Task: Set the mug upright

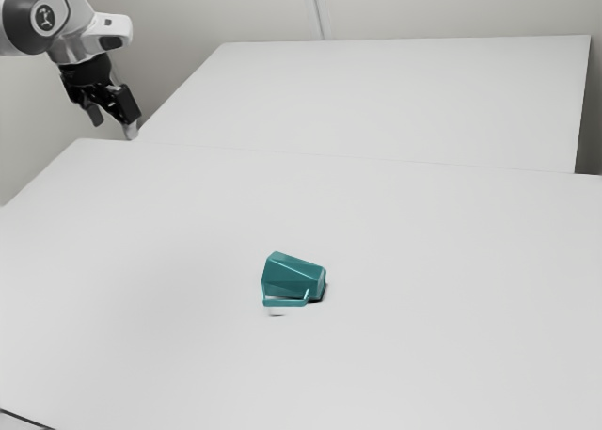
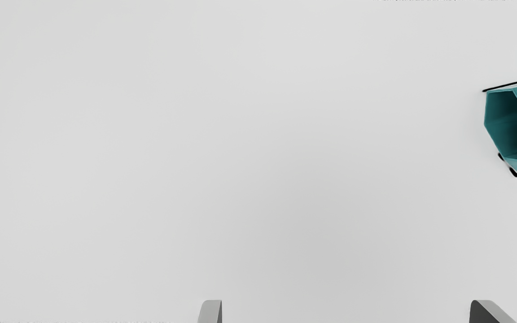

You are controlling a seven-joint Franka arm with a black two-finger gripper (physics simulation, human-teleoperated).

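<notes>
The faceted teal mug [image 1: 293,278], likely light, stiff and a touch slippery, lies on its side on the smooth white table [image 1: 423,355]; its flat-sided walls should suit the black two-finger gripper [image 1: 113,113], parted and empty well away.

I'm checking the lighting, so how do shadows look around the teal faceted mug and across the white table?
Exterior view: a thin dark shadow by the base end of the teal faceted mug; wrist view: hard black slivers beside the mug, and a broad, soft grey patch on the white table.
</notes>
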